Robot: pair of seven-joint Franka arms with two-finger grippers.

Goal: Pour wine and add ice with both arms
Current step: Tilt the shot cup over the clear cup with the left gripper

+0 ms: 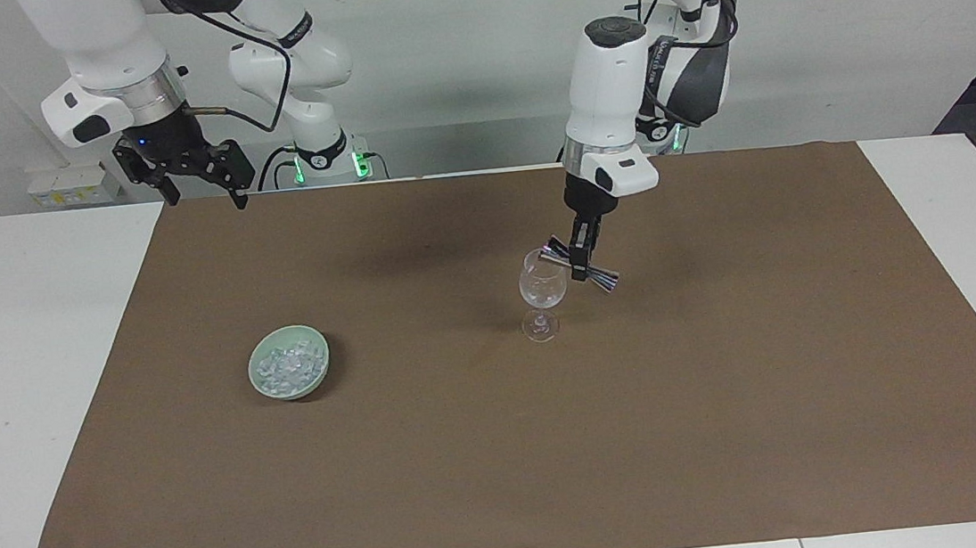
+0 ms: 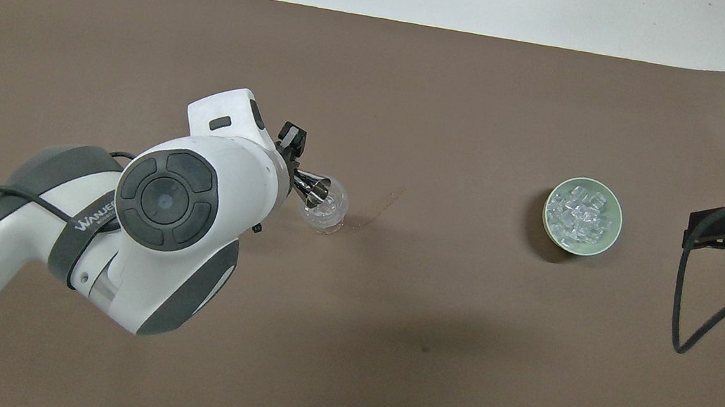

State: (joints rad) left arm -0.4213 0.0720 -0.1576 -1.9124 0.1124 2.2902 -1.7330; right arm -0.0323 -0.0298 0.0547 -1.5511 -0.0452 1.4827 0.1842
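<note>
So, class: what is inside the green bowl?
The green bowl holds a heap of clear ice chunks, none of it removed yet. The bowl's bottom is covered by the ice, so it cannot be seen.

Clear glossy wine glass (image 1: pixel 542 285); held at its mouth, a shiny mirror-metal jigger (image 1: pixel 579 263). Smooth pale-green glazed bowl (image 1: pixel 289 362) holds glassy ice (image 2: pixel 581 215). Matt brown cloth mat (image 1: pixel 558 446).

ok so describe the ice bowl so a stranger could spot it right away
Start at the brown mat covering the table, then look toward the right arm's end. The small pale green bowl there is the only dish, heaped with clear ice, unlike the stemmed wine glass.
</note>
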